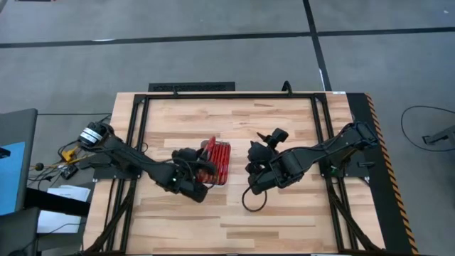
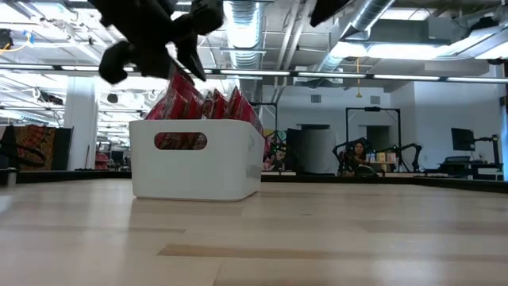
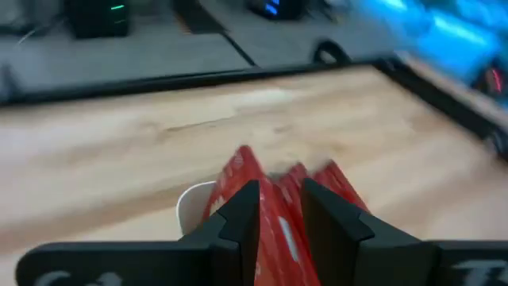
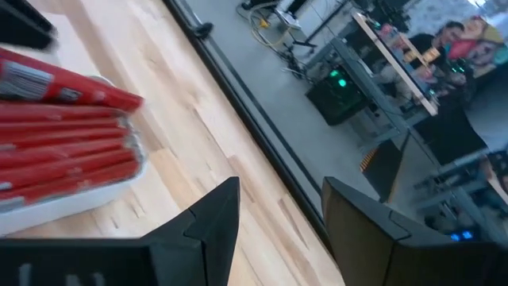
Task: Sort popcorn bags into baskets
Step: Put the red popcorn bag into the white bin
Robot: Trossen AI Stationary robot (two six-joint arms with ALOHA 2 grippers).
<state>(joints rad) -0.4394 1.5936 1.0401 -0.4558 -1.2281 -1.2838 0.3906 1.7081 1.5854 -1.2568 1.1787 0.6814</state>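
Observation:
A white basket (image 2: 198, 171) stands at mid-table, packed with several red popcorn bags (image 1: 219, 160) standing on edge. Its rim (image 3: 189, 205) shows in the left wrist view. My left gripper (image 3: 278, 191) hangs over the basket's left side, part open and holding nothing; the low view shows the gripper (image 2: 178, 67) just above the bag tops. My right gripper (image 4: 278, 218) hovers open to the right of the basket (image 4: 71, 202) with nothing between its fingers. In the high view the right gripper (image 1: 259, 148) is a short way from the bags. My left gripper is above one red bag, with nothing between its two fingers. The fingers (image 3: 238, 214) come slanting down from the table's left side. The bag stands on edge below them among the others; the basket wall hides its lower part.
A black frame (image 1: 142, 135) runs around the wooden tabletop, with bare wood near and far of the basket. A black cable loop (image 1: 252, 200) hangs under the right arm. Beyond the table lie desks, screens and a seated person (image 2: 359, 151).

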